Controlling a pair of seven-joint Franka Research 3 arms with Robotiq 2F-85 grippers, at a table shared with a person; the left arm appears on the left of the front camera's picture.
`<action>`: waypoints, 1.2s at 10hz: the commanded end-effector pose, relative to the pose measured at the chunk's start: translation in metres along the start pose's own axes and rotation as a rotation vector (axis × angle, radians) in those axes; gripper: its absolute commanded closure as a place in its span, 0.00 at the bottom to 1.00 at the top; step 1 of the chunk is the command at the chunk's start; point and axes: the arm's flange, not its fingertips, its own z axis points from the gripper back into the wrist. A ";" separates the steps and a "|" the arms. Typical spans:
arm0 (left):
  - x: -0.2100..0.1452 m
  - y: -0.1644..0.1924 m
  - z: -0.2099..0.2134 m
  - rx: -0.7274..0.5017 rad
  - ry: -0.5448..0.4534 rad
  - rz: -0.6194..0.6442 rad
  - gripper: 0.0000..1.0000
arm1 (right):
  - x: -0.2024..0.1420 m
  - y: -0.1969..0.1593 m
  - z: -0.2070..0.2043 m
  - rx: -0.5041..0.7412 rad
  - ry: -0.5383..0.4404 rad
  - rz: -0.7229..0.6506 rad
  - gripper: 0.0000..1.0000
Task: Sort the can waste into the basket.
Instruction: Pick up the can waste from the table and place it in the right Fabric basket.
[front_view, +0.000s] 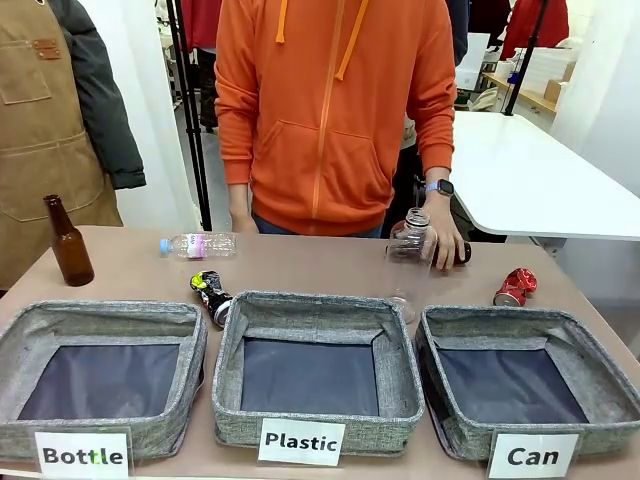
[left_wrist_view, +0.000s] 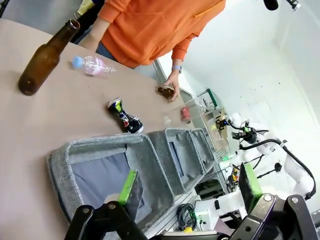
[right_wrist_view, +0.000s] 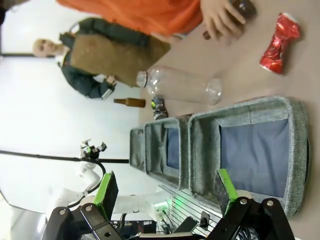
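The black can (front_view: 211, 294) lies on its side behind the gap between the "Bottle" and "Plastic" baskets. It also shows in the left wrist view as the black can (left_wrist_view: 125, 116). The crushed red can (front_view: 515, 287) lies just behind the "Can" basket (front_view: 500, 318), and the right wrist view has the red can (right_wrist_view: 280, 42) beyond that basket (right_wrist_view: 202, 155). My left gripper (left_wrist_view: 190, 185) hangs open above the "Bottle" basket's near end. My right gripper (right_wrist_view: 165, 190) is open too, on the near side of the "Can" basket. Neither holds anything.
A brown bottle (front_view: 68, 243) stands at the far left. A plastic bottle (front_view: 198, 245) lies behind the black can. A clear bottle (front_view: 409, 255) stands behind the "Plastic" basket (front_view: 315, 305). The person's hand (front_view: 445, 240) rests on a lying brown bottle (front_view: 463, 254). The "Bottle" basket (front_view: 100, 312) is at the left.
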 end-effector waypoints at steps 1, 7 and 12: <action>-0.003 -0.004 0.007 0.079 0.026 -0.033 0.00 | 0.004 0.001 0.002 0.020 -0.010 0.030 0.00; 0.036 -0.086 -0.137 0.429 0.444 -0.192 0.00 | 0.004 0.001 0.002 0.020 -0.010 0.030 0.00; 0.028 -0.108 -0.193 0.505 0.446 -0.246 0.00 | 0.004 0.001 0.002 0.020 -0.010 0.030 0.00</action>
